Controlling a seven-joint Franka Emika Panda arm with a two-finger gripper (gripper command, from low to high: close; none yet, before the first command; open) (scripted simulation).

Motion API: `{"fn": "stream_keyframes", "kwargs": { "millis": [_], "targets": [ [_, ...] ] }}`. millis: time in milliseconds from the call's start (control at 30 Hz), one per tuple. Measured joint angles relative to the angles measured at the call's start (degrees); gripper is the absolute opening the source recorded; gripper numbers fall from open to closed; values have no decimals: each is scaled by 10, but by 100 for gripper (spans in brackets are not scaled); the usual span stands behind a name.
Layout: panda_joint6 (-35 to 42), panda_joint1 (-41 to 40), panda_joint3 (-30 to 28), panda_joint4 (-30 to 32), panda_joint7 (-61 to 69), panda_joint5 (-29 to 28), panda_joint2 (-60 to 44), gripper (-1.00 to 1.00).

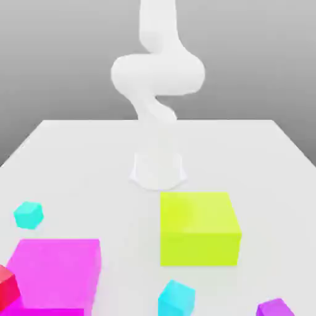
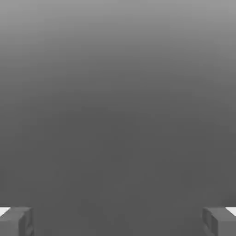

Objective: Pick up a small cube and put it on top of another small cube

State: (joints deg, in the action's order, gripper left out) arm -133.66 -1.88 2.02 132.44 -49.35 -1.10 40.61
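Pincer (image 2: 118, 222): here in the hand view its two grey fingertips (image 2: 16, 221) sit at opposite edges of the picture, spread wide with nothing between them, only plain grey backdrop ahead.

Arm (image 1: 157, 74): in the exterior view the white arm rises from its round base (image 1: 158, 170) at the middle of the white table (image 1: 74, 160), curls through a fat bend and runs out of the top of the picture, so the pincer is up high, well clear of every block.

Small cube (image 1: 28, 214): cyan, resting on the table at the exterior view's left, far below the pincer and well apart from the arm's base.

Another small cube (image 1: 176, 299): its cyan twin, down at the near edge of the exterior view, just in front of the yellow-green block and likewise far beneath the pincer. The two cyan cubes lie well apart, nothing stacked.

Yellow-green block (image 1: 199, 228): big, sitting just in front of the base, slightly to the exterior view's right.

Magenta block (image 1: 54, 271): big, near the exterior view's lower left, between the two cyan cubes.

Small red cube (image 1: 7, 287): at the left edge, touching or overlapping the magenta block; which one I cannot tell.

Small purple cube (image 1: 275, 307): at the lower right corner of the exterior view, partly cut off.
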Motion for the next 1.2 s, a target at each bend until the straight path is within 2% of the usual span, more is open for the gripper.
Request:
{"fn": "stream_keyframes", "kwargs": {
  "millis": [433,667,900,1033,1067,1200],
  "targets": [
    [-98,-67,77,34,-195,-74,-275,0],
    [-151,-70,85,53,-287,-96,-418,0],
    [-212,-62,89,71,-339,-68,-555,0],
    [-273,-42,65,58,-364,-90,-638,0],
    [-286,-36,58,54,-368,-96,-655,-100],
    [-287,-36,58,54,-368,-96,-655,-100]
  ]
}}
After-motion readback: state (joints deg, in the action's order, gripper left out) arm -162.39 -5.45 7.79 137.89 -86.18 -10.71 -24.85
